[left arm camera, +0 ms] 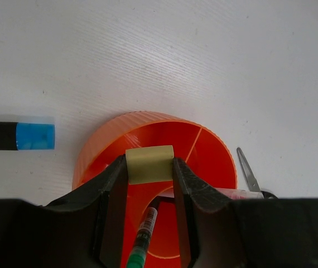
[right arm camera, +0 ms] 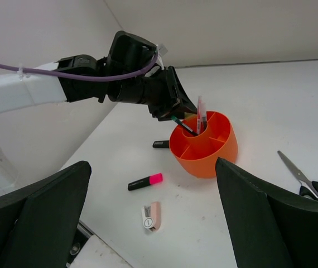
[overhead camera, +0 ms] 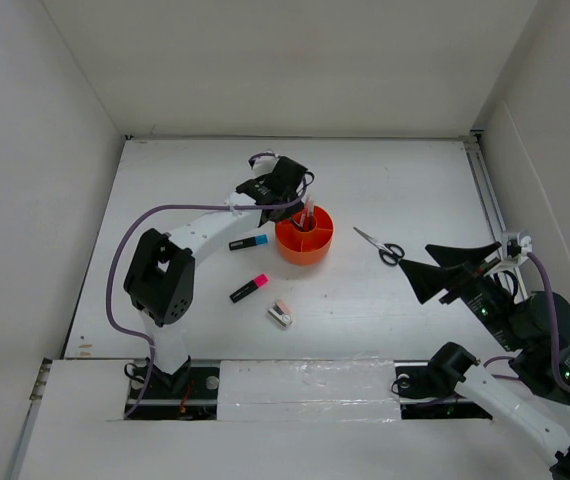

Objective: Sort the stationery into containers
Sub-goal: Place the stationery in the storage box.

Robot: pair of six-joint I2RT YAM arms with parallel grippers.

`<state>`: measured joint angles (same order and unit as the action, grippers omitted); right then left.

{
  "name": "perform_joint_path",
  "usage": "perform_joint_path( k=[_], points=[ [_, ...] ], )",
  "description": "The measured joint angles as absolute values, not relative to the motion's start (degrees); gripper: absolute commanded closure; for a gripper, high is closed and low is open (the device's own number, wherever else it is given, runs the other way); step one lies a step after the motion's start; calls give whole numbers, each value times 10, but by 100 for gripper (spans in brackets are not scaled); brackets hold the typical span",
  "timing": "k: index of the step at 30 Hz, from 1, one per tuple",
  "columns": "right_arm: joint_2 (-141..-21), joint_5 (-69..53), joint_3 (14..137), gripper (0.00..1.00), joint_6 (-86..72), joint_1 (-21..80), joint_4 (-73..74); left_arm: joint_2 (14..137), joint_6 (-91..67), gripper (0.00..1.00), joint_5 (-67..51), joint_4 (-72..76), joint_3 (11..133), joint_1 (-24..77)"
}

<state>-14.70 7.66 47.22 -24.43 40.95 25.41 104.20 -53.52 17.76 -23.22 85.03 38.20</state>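
My left gripper (left arm camera: 150, 167) is shut on the tan eraser (left arm camera: 149, 164) and holds it just above the rim of the round orange organiser (left arm camera: 142, 131) (overhead camera: 305, 243). A black pen with a green end (left arm camera: 145, 229) and a pink pen (right arm camera: 201, 114) lean in its central cup. The blue-capped marker (overhead camera: 249, 243), the pink-capped marker (overhead camera: 249, 288) and the pink-white clip piece (overhead camera: 281, 314) lie on the table left and in front of the organiser. Black-handled scissors (overhead camera: 380, 246) lie to its right. My right gripper (overhead camera: 417, 257) hovers open beside the scissors, holding nothing.
White walls (overhead camera: 45, 200) enclose the table on the left, back and right. A metal rail (overhead camera: 487, 195) runs along the right edge. The left arm's purple cable (overhead camera: 115, 270) loops over the left side of the table.
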Motion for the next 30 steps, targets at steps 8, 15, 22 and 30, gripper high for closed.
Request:
perform_joint_path(
  k=[8, 15, 22, 30],
  points=[
    [-145, 77, 472, 1, -244, 409, 254, 1042, -535, 93, 180, -234, 850, 382],
    [-145, 77, 472, 1, -244, 409, 254, 1042, -535, 93, 180, -234, 850, 384],
    [-145, 77, 472, 1, -244, 409, 254, 1042, -535, 93, 179, -233, 850, 392],
    [-145, 77, 472, 1, -244, 409, 254, 1042, -535, 80, 180, -234, 850, 395]
  ],
)
